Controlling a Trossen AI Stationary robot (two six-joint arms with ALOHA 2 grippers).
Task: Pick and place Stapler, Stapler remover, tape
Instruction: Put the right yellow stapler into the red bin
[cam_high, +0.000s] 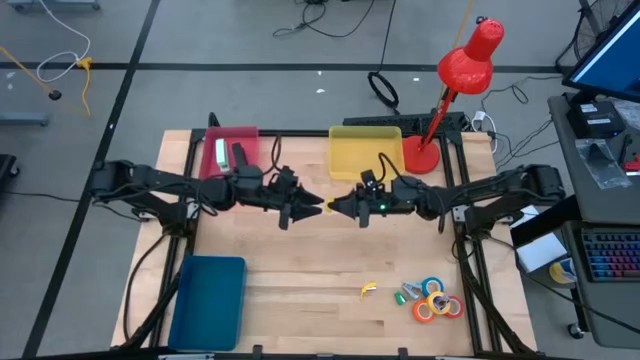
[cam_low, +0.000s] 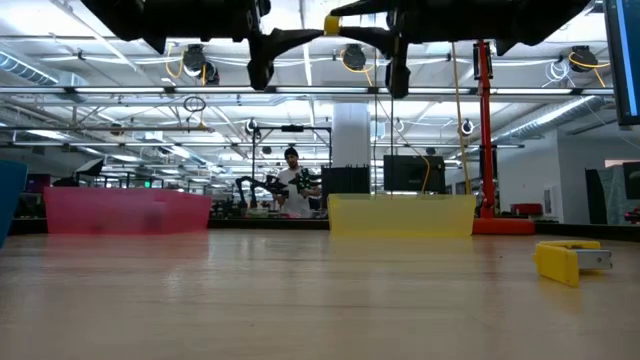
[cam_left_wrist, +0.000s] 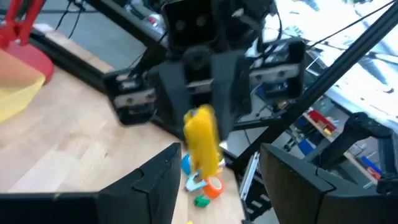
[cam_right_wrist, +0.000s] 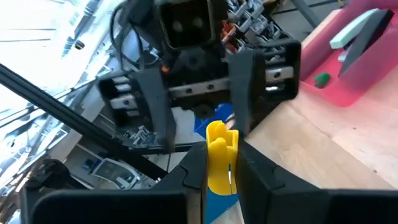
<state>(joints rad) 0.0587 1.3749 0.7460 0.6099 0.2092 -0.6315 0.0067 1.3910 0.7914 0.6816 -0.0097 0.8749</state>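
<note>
Yellow remover (cam_right_wrist: 221, 163) in right fingers (cam_right_wrist: 186, 180)

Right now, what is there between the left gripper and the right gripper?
A small yellow object is there, clamped in the right gripper. The left gripper faces it with its fingers open. Both wrist views show this best.

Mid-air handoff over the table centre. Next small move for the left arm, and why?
Probably ease the left gripper forward until its open fingers straddle the yellow item, then close. The right gripper is shut on that item and holds it out towards the left one, which faces it with fingers spread and not yet on it. The right should let go only afterwards.
</note>
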